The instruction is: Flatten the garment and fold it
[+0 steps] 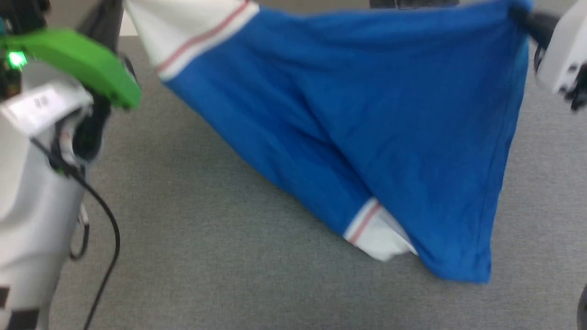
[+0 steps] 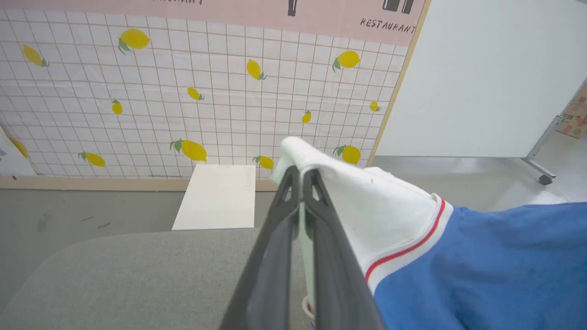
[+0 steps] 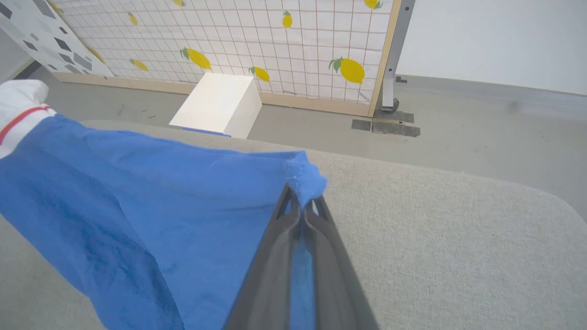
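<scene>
The garment (image 1: 367,114), a royal-blue shirt with white, red-striped sleeves, hangs stretched between my two grippers above the grey table (image 1: 192,229). Its lower end and one white sleeve (image 1: 378,231) sag down onto the table top. My left gripper (image 2: 300,176) is shut on the other white sleeve (image 2: 367,206). My right gripper (image 3: 300,204) is shut on a blue corner of the garment (image 3: 307,176). In the head view the right gripper (image 1: 527,18) holds the cloth at the upper right. The shirt's lettering is hidden.
The grey table has a rounded far edge (image 3: 504,183). Beyond it lies a white box (image 3: 220,103) on the floor, before a lemon-patterned tile wall (image 2: 206,91) and a white panel on wheels (image 2: 481,78). My left arm with its green cover (image 1: 78,64) and a black cable (image 1: 105,220) fill the head view's left.
</scene>
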`<state>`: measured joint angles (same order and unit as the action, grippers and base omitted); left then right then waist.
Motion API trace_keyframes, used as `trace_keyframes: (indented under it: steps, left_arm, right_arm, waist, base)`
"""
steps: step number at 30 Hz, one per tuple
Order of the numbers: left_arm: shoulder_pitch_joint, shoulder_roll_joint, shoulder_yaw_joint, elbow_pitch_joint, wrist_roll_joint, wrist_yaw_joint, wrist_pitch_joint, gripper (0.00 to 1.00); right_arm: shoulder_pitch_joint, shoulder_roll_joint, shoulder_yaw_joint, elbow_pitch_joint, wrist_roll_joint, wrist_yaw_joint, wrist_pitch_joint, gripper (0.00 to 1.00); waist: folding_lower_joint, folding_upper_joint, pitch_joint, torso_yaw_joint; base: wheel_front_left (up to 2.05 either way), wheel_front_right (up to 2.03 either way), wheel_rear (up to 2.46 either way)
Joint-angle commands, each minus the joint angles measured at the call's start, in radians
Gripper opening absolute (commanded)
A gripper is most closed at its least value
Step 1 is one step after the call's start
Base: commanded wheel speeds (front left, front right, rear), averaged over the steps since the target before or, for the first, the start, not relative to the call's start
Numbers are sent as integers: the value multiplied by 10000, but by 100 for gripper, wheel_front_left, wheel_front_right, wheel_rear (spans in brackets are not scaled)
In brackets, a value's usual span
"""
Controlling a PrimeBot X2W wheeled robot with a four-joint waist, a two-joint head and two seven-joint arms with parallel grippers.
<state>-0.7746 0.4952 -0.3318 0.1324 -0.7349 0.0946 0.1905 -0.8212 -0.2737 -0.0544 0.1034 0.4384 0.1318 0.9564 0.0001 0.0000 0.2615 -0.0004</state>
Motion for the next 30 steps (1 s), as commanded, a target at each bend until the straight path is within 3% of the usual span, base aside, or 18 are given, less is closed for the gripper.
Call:
trace_keyframes:
  steps: [1,14,24,30]
  left_arm:
    - [-612,-72,30,244,157,-111,-133,0]
    - [-4554,-286,-40,2773,916,-462,-575,0]
    - [-7634,-211,-134,3910,1729,-330,-849,0]
    - [-9010,-342,-141,4458,2161,-217,-1738,0]
  right_arm:
    - [-484,76,-43,161,-131,-11,-207,0]
    - [-3682,560,-445,1879,-1503,-11,-1491,0]
    - [-6658,1165,-891,2981,-2957,-11,-2766,0]
    - [-7570,1375,-930,3460,-3380,-11,-3657,0]
  waist:
    - [-1,0,223,203]
    - [-1,0,1097,331]
    - [-1,0,2484,213]
    - [-1,0,2915,198]
  base:
    - [0,0,0]
    - [0,0,0]
    - [0,0,0]
    - [0,0,0]
